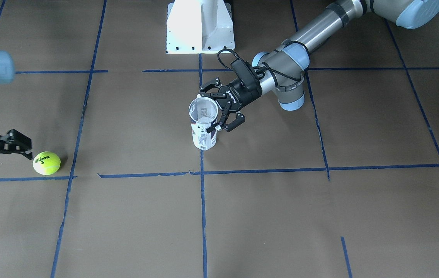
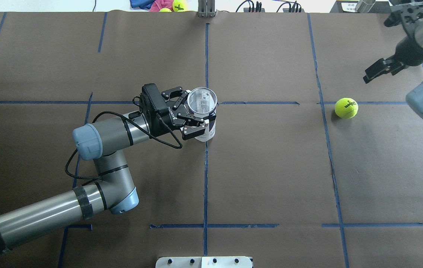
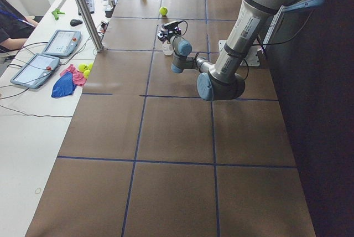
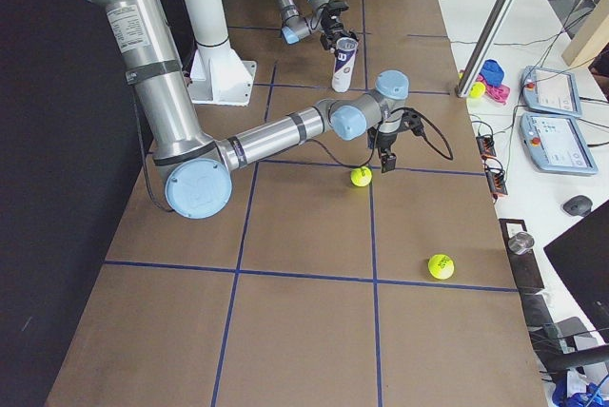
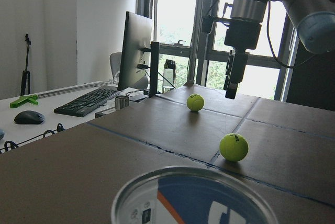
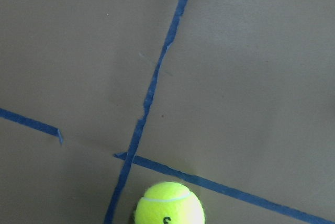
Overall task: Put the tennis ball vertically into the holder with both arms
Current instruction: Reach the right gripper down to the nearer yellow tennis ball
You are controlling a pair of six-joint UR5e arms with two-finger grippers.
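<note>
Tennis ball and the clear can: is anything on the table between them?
No. In the overhead view, only bare brown table with blue tape lines lies between the tennis ball and the clear can.

Two high cameras face each other across the table (image 2: 271, 167); two look in from its ends. Wrist cameras sit close (right one aimed straight down). All show the tennis ball (image 1: 46, 163).
</note>
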